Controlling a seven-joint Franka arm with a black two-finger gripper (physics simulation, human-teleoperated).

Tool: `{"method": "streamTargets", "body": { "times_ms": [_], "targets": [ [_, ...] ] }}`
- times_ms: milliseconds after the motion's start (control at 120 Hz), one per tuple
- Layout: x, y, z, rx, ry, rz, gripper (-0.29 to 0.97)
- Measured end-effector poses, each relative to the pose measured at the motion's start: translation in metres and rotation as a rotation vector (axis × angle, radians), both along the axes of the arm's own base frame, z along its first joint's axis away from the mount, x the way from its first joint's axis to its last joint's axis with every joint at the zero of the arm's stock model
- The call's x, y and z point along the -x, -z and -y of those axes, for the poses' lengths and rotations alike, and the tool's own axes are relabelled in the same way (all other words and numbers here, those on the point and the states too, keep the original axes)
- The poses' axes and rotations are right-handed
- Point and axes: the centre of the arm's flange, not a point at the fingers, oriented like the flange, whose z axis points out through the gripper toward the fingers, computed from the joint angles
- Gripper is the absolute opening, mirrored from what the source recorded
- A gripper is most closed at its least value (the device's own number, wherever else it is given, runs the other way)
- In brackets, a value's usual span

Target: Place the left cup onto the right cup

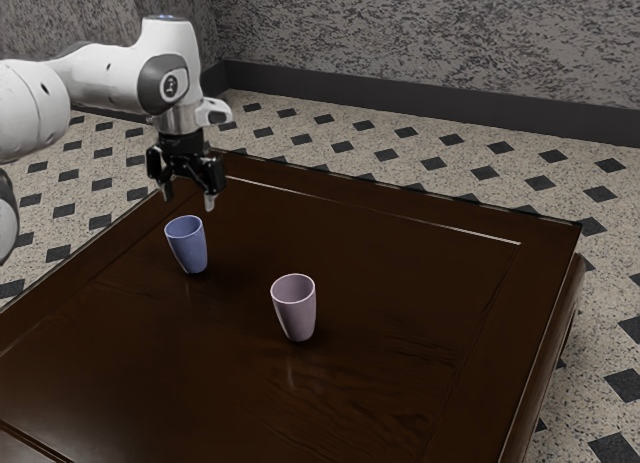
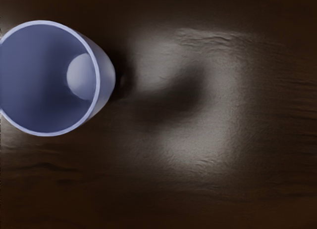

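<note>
The small blue plastic cup (image 1: 187,243) is stood upright on the dark wooden desk (image 1: 420,313), mouth up, long axis vertical. The arm's black fingers (image 1: 209,196) are held above the blue cup, well clear of its rim, spread wide w/ nothing gripped. In the wrist view the blue cup (image 2: 47,78) is looked into from above, pale base visible, but it is seen off-centre, so the hand is judged not quite over it yet. A small sideways correction, then a straight drop, is prob. called for. The mauve plastic cup (image 1: 293,306) is stood upright, apart from the blue cup, toward the ext. view's right & nearer the camera.
</note>
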Motion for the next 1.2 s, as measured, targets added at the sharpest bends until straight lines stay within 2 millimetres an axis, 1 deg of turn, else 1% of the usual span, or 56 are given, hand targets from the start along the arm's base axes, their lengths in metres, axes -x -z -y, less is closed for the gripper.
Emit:
{"method": "streamTargets", "body": {
  "times_ms": [258, 417, 692, 933, 1100, 1200],
  "targets": [
    [-0.003, 0.013, -0.029, -0.001, 0.034, 0.026, 0.68],
    [-0.004, 0.020, -0.042, -0.003, 0.053, 0.035, 0.68],
    [-0.007, 0.045, -0.063, 0.003, 0.098, 0.032, 0.68],
    [-0.012, 0.067, -0.066, 0.010, 0.155, 0.024, 0.68],
    [-0.015, 0.083, -0.063, 0.020, 0.189, 0.012, 0.68],
    [-0.017, 0.087, -0.060, 0.024, 0.208, 0.011, 0.68]
  ]
}}
